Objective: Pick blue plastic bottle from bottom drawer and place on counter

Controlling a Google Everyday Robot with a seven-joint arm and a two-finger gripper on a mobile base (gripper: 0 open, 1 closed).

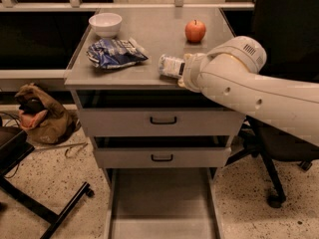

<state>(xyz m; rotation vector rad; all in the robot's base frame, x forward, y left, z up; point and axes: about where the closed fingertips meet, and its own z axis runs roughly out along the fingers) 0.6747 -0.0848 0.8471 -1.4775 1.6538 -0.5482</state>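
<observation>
One bottle [170,65] out of the drawer [162,203] and lying on its side at the front right of the tabletop [149,39], its right end at the gripper [183,71]. Gripper low over that same front edge, tucked behind the white wrist; cannot tell whether clamped on the bottle or slack. Resting on the surface or held just above it: also unclear from this angle.

Likely trouble, judged from the layout: a roll. Round body, laid flat, close to the front lip; let go carelessly or nudged on withdrawal, could trundle off and drop toward the open drawer or the floor. Second hazard: a leftward sweep of the bulky arm [259,93], enough to push the bottle into the snack bag [115,53] near it. Apple [195,30] and bowl [105,24] farther back, apart from the wrist, less exposed. Safest exit probably straight up and back.

No legible writing anywhere. Pale blue-and-white label on the bottle, lettering unreadable; blue-and-white print on the bag, brand unreadable; small vent grille on the arm, no text.
</observation>
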